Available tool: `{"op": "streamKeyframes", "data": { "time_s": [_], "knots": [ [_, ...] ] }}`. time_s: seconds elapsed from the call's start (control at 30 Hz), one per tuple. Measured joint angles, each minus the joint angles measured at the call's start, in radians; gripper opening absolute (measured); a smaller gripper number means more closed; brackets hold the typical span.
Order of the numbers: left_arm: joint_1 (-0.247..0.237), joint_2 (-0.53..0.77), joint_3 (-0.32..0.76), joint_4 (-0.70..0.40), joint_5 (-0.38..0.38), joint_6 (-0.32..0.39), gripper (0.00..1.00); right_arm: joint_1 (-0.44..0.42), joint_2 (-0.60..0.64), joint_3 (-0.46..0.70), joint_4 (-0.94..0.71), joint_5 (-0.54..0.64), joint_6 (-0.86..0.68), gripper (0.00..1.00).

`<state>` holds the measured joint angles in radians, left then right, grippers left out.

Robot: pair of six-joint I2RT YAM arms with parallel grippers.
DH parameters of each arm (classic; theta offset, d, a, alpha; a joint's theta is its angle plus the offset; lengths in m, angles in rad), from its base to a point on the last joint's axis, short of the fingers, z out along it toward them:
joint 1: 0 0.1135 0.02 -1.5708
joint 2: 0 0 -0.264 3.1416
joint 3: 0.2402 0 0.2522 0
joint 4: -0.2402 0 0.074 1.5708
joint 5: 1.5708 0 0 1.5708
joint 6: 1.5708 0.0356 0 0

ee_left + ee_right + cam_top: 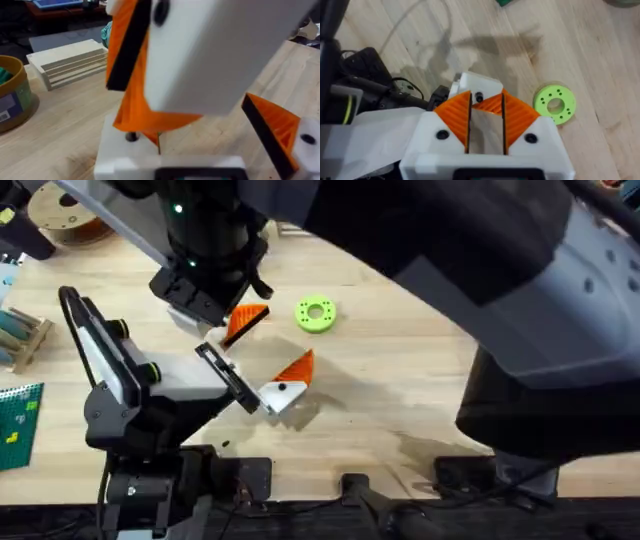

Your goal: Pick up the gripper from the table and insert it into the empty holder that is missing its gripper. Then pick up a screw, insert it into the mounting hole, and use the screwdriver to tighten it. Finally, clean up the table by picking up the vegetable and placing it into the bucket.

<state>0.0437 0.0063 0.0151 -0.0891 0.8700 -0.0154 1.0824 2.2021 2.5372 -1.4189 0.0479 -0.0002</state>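
Note:
My right gripper (486, 97) hangs over the white holder (479, 82), which has a dark mounting hole (479, 95). Its orange pads stand close together on a small orange piece, the gripper (491, 103). In the air the right gripper (235, 318) is at the fingers of my left gripper (285, 382), which is open beside the holder (270, 400). From the left wrist, the right arm's white mount (215, 50) and orange finger (135, 85) loom over the holder (112, 150). The yellow bucket (10, 97) stands farther off. Screw, screwdriver and vegetable are out of view.
A lime-green ring (315, 314) lies just right of the grippers. A brown spool (60, 220), a wooden rack (20, 335) and a green board (18, 425) line the left edge. A slatted wooden block (70, 62) sits near the bucket. The right arm (520, 290) blurs over the right half.

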Motion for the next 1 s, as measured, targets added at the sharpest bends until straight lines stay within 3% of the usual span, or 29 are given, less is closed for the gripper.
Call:
{"op": "streamKeyframes", "data": {
  "time_s": [0.37, 0.43, 0.47, 0.53, 0.57, 1.0],
  "knots": [
    [0.000, 0.000, 0.000, 0.000, 0.000, 0.000, 0.986, -0.027, 0.000, 0.005, -0.008, 0.000, 0.000, 0.353],
    [0.000, 0.000, 0.000, 0.000, 0.000, 0.000, 0.986, -0.037, 0.000, 0.005, -0.008, 0.000, -0.001, 0.304],
    [0.000, 0.000, 0.000, 0.000, 0.000, 0.000, 0.986, -0.041, 0.000, 0.005, -0.008, -0.001, -0.003, 0.246],
    [0.000, 0.000, 0.000, 0.000, 0.000, 0.000, 0.986, -0.050, 0.000, 0.005, -0.007, -0.010, 0.000, 0.039],
    [0.000, 0.000, 0.000, 0.000, 0.000, 0.000, 0.986, -0.053, 0.000, 0.005, -0.007, -0.019, 0.000, 0.012],
    [0.000, 0.000, 0.000, 0.000, 0.000, 0.000, 0.986, -0.053, 0.000, 0.005, -0.006, -0.093, 0.000, 0.005]
  ]
}}
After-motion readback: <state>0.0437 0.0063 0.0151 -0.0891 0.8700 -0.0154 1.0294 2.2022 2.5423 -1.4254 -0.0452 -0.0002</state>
